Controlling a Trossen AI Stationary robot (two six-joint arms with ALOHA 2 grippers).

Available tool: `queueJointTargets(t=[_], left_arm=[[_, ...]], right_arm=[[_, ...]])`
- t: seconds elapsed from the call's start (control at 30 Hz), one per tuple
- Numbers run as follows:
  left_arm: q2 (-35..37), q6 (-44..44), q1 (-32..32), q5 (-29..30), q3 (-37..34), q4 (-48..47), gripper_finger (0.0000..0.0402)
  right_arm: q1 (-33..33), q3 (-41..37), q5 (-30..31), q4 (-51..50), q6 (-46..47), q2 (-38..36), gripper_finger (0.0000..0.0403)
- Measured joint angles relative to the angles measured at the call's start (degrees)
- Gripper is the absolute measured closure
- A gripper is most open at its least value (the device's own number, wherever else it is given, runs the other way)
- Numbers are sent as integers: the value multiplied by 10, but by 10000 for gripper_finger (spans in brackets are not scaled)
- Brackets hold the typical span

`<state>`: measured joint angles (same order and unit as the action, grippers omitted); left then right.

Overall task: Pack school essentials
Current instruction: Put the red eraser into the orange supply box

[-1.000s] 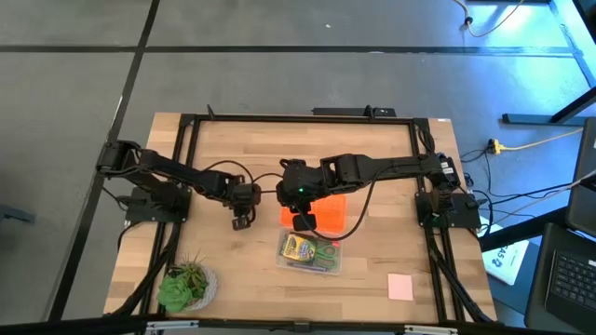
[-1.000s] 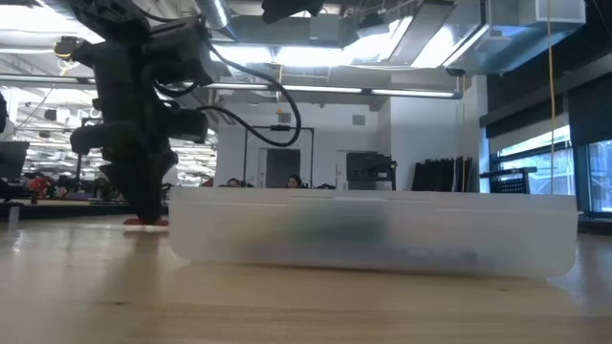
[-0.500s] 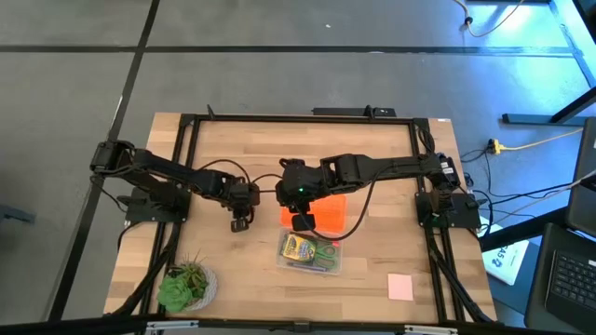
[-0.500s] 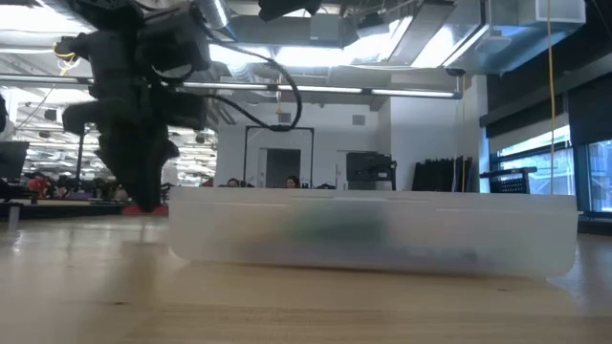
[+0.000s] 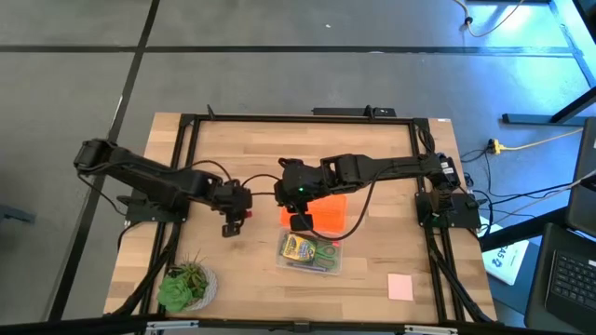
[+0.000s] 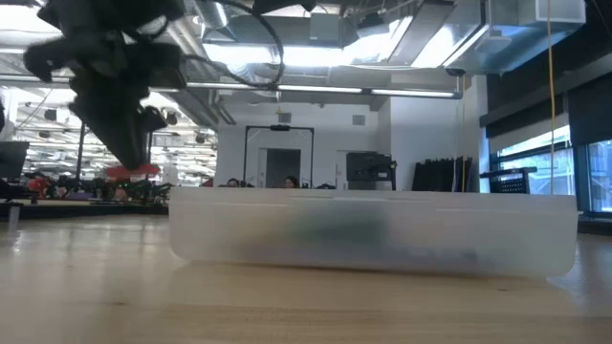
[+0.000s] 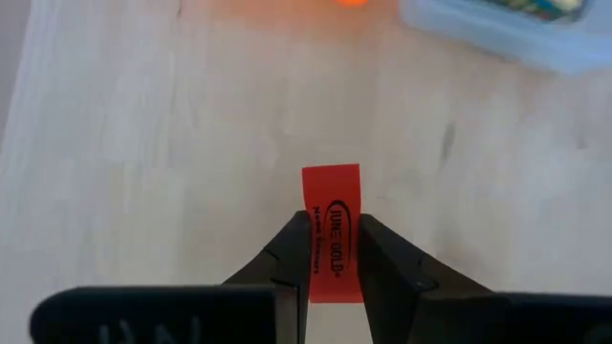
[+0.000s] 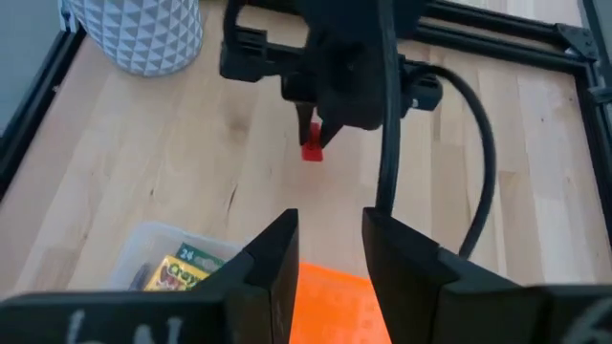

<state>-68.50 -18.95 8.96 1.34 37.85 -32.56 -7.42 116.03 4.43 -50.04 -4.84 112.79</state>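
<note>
1. We're holding the red eraser (image 7: 331,232) in the left gripper (image 7: 331,250), fingers clamped on its lower half w/ the printed end sticking out. It's hanging clear above the bare table (image 5: 372,158), well left of the clear case (image 5: 310,254).
2. The case is sitting front-centre w/ the crayon box (image 5: 297,247) and scissors (image 5: 322,253) already inside. The orange lid (image 5: 331,212) is lying just behind it.
3. The right gripper (image 8: 329,250) is hovering over that lid, fingers apart, gripping nothing.
4. The pink note pad (image 5: 400,287) is waiting front-right, apart from the case.
5. Risks, as we're judging it: the eraser is small, so it could slip out in transit. Releasing too high or off-centre, we're likely bouncing it off the case rim. The right arm is crowding our path to the case, so a bump is possible.
</note>
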Motion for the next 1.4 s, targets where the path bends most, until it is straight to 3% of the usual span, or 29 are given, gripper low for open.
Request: queueJointTargets(t=[0.37,0.57,0.73,1.2,1.4], left_arm=[[18,-18,63,11,0,57,342],[18,-15,82,27,1,130,342],[10,0,94,41,1,194,342],[-131,89,117,40,1,474,342],[-196,90,121,39,1,536,342]], right_arm=[[-35,0,-65,-59,31,-20,283],[-68,0,-50,-109,81,-58,283],[-97,0,-3,-155,122,-85,283],[-129,0,12,-192,169,-91,283],[-130,0,12,-191,165,-91,283]])
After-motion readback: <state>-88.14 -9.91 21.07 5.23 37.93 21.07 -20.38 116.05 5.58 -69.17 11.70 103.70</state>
